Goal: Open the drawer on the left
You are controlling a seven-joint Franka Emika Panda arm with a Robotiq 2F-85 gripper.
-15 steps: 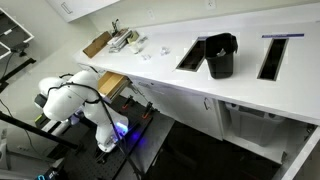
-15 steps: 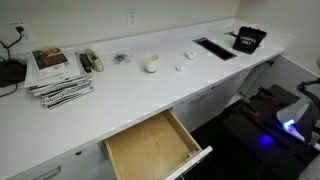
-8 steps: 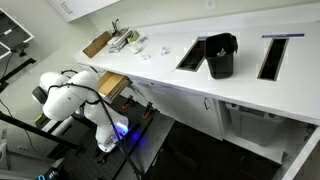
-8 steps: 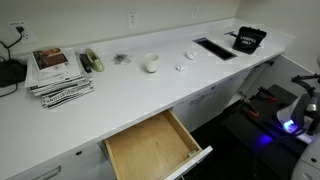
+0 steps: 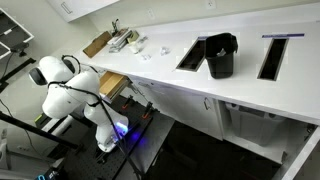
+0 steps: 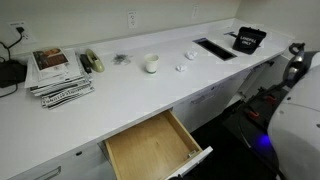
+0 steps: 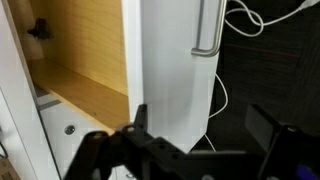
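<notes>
The drawer (image 6: pixel 150 145) stands pulled out below the white counter, its light tan inside bare. An exterior view shows the drawer (image 5: pixel 112 84) just beside the robot's white body (image 5: pixel 70 100). In the wrist view the drawer's white front (image 7: pixel 170 70) fills the middle, with a metal bar handle (image 7: pixel 207 25) near the top and the tan inside to the left. My gripper (image 7: pixel 203 130) is open and holds nothing. One dark finger (image 7: pixel 140 122) lies in front of the drawer front; the second is off to its right. I cannot make out the gripper in either exterior view.
On the counter are a stack of magazines (image 6: pixel 58 72), a white cup (image 6: pixel 151 63), a black bin (image 5: pixel 220 55), a brown board (image 5: pixel 97 44) and rectangular slots (image 5: pixel 192 55). White cables (image 7: pixel 255 15) hang over the dark floor beside the drawer.
The arm has shifted: its upper joint has risen beside the drawer, and its white body has swung into view at the right. The drawer has stayed where it was.
</notes>
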